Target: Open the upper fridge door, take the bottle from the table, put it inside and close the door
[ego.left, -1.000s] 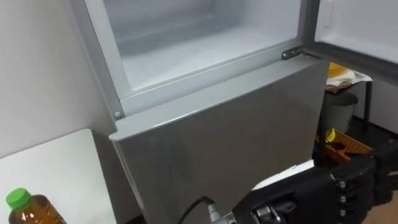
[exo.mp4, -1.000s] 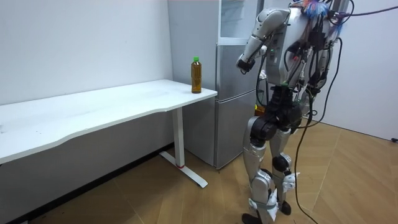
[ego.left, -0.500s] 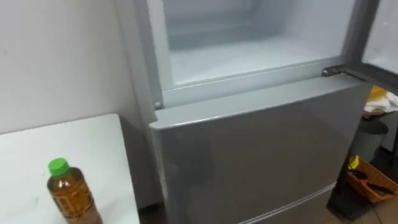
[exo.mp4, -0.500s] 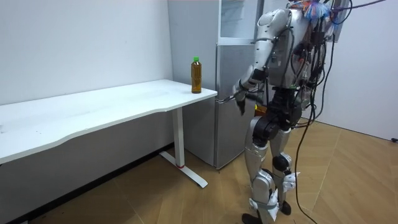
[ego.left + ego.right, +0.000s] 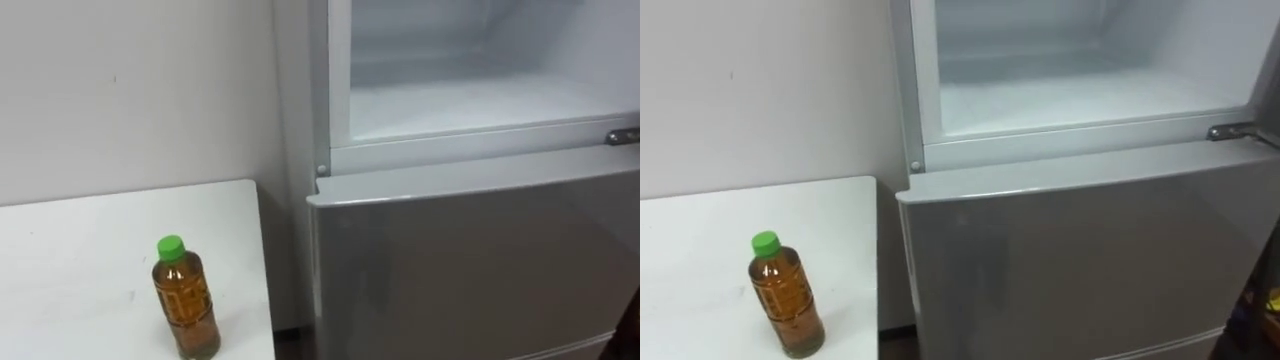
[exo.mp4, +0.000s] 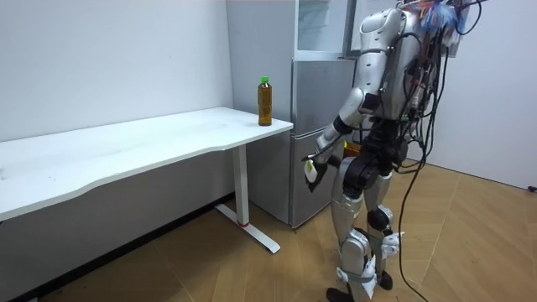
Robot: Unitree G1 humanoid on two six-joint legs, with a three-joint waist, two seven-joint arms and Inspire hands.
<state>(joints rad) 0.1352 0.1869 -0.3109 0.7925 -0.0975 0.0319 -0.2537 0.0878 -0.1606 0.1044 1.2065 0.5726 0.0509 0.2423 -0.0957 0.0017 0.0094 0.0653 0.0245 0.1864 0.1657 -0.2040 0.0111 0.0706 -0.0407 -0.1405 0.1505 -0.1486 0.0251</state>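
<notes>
The bottle (image 5: 186,300) stands upright on the white table (image 5: 70,270), near the end that lies beside the fridge (image 5: 295,150), a little in from the table's edge and apart from the wall. It is a clear plastic bottle with a green cap (image 5: 171,247), filled almost to the neck with a brown drink. It probably has some weight and sits steadily. Its thin wall would likely dent under a hard squeeze, and its smooth side may slip in a loose one. The best hold looks to be round the middle of the body, below the shoulder, taken from the side. The cap and neck are too narrow for a sure hold, and a knock high up could tip it over. The fridge's upper compartment (image 5: 480,100) stands open above the shut lower door (image 5: 470,260). Its floor is higher than the table top, so the bottle must be lifted and kept upright on the way in. In the room view the robot stands before the fridge. Its left hand (image 6: 311,167) hangs low in front of its hips, well apart from the bottle, and I cannot tell whether it is open or closed.
</notes>
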